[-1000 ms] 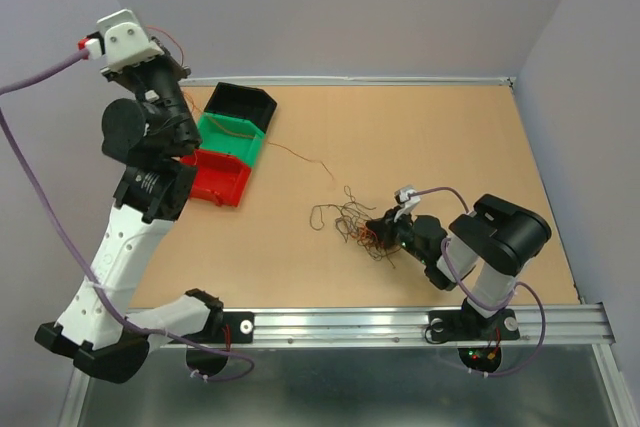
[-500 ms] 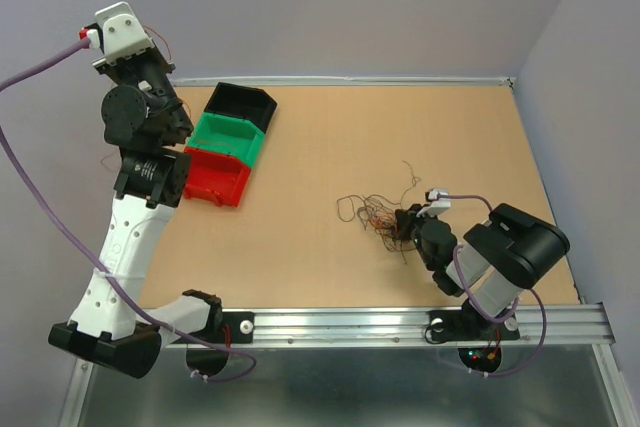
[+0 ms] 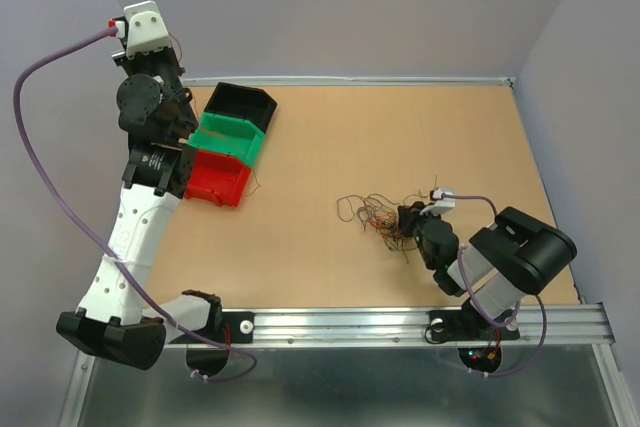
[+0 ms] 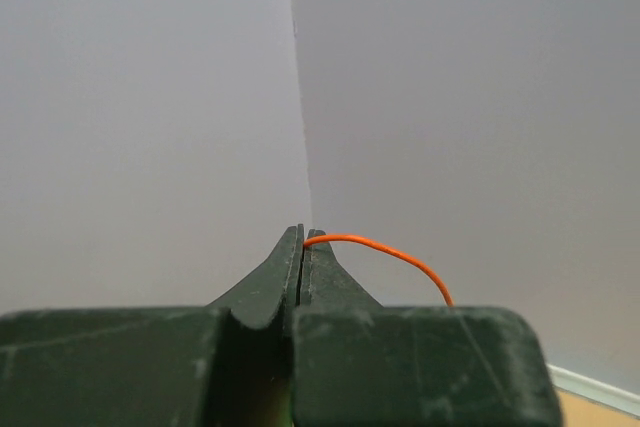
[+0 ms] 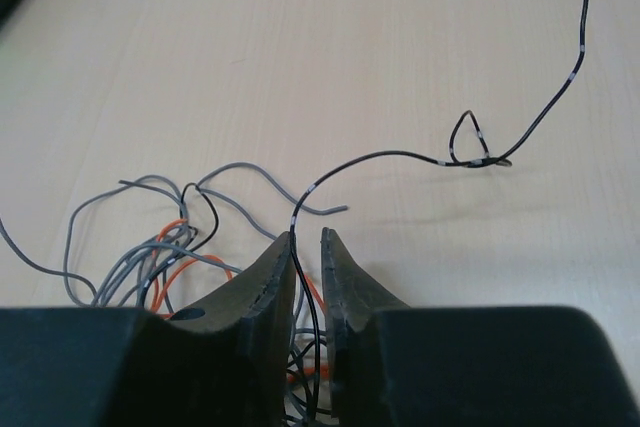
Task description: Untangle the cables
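Observation:
The cables (image 3: 378, 213) lie as a small tangle of thin grey, orange and black wires on the tan table, just left of my right gripper (image 3: 407, 218). In the right wrist view that gripper (image 5: 308, 237) is open a little. A black wire (image 5: 400, 155) runs loosely through the gap and curls away over the table, and the tangle (image 5: 150, 247) lies to the left. My left gripper (image 3: 166, 61) is raised high at the far left. In the left wrist view it (image 4: 303, 235) is shut on a single orange wire (image 4: 390, 250) that arcs off to the right.
Three bins stand in a row at the back left of the table: black (image 3: 240, 102), green (image 3: 228, 135) and red (image 3: 215, 175). The left arm towers beside them. Grey walls close in behind and at both sides. A metal rail (image 3: 350, 322) runs along the near edge.
The left arm has sunk a little with its orange wire, which has left the tangle. The right gripper dragged the tangle to the right, and its jaws have parted slightly.

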Action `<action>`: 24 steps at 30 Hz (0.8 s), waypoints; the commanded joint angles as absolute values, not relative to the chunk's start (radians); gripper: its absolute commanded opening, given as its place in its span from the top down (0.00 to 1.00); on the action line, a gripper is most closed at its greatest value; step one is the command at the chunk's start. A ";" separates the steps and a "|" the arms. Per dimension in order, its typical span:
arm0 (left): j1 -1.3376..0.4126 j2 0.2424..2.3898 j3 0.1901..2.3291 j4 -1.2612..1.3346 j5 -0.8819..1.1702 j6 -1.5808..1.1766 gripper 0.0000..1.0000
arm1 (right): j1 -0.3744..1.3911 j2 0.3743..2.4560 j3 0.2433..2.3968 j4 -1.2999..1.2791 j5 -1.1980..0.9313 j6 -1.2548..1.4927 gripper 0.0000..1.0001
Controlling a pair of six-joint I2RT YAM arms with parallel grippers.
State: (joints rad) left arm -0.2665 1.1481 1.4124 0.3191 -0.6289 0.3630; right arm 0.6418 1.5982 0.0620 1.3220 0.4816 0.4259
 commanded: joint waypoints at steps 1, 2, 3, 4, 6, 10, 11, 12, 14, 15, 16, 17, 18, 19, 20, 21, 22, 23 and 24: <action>-0.264 1.097 1.497 0.341 -0.510 0.353 1.00 | 0.640 1.559 -0.028 1.672 0.528 0.439 0.76; -0.262 1.088 1.490 0.333 -0.470 0.341 1.00 | 0.638 1.545 -0.028 1.666 0.522 0.439 0.76; -0.262 1.071 1.485 0.324 -0.393 0.325 1.00 | 0.638 1.540 -0.028 1.652 0.522 0.437 0.76; -0.262 1.068 1.477 0.321 -0.330 0.315 1.00 | 0.638 1.531 -0.025 1.646 0.526 0.437 0.76; -0.264 1.077 1.480 0.310 -0.298 0.298 1.00 | 0.640 1.525 -0.021 1.632 0.532 0.436 0.76; -0.264 1.159 1.566 0.246 -0.288 0.273 1.00 | 0.638 1.514 -0.011 1.605 0.542 0.431 0.76; -0.264 1.199 1.613 0.236 -0.296 0.272 1.00 | 0.637 1.511 -0.008 1.595 0.529 0.430 0.76; -0.264 1.218 1.635 0.230 -0.299 0.273 1.00 | 0.638 1.508 -0.003 1.585 0.520 0.425 0.76; -0.264 1.277 1.704 0.224 -0.317 0.281 1.00 | 0.640 1.502 -0.003 1.546 0.500 0.416 0.76; -0.262 1.298 1.730 0.215 -0.328 0.284 1.00 | 0.638 1.502 0.029 1.528 0.497 0.417 0.76; -0.264 1.317 1.788 0.209 -0.339 0.287 1.00 | 0.638 1.503 0.031 1.523 0.491 0.416 0.76; -0.264 1.337 1.817 0.198 -0.360 0.287 1.00 | 0.640 1.505 0.034 1.522 0.489 0.416 0.76; -0.264 1.373 1.845 0.178 -0.367 0.288 1.00 | 0.638 1.506 0.034 1.520 0.491 0.416 0.76; -0.264 1.387 1.871 0.172 -0.370 0.291 1.00 | 0.638 1.508 0.035 1.519 0.491 0.416 0.76; -0.262 1.397 1.902 0.169 -0.374 0.293 1.00 | 0.640 1.509 0.035 1.519 0.488 0.416 0.76; -0.262 1.417 1.910 0.170 -0.373 0.299 1.00 | 0.638 1.508 0.035 1.519 0.486 0.416 0.76; -0.265 1.425 1.913 0.176 -0.374 0.302 1.00 | 0.638 1.508 0.035 1.519 0.483 0.416 0.76; -0.262 1.431 1.911 0.187 -0.383 0.305 1.00 | 0.638 1.503 0.034 1.517 0.476 0.417 0.76; -0.264 1.446 1.910 0.195 -0.390 0.305 1.00 | 0.640 1.500 0.034 1.517 0.471 0.416 0.76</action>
State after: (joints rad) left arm -0.2665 1.4509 1.8511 0.1493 -0.3531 0.2913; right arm 0.6418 1.5177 0.0620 1.3163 0.4740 0.4217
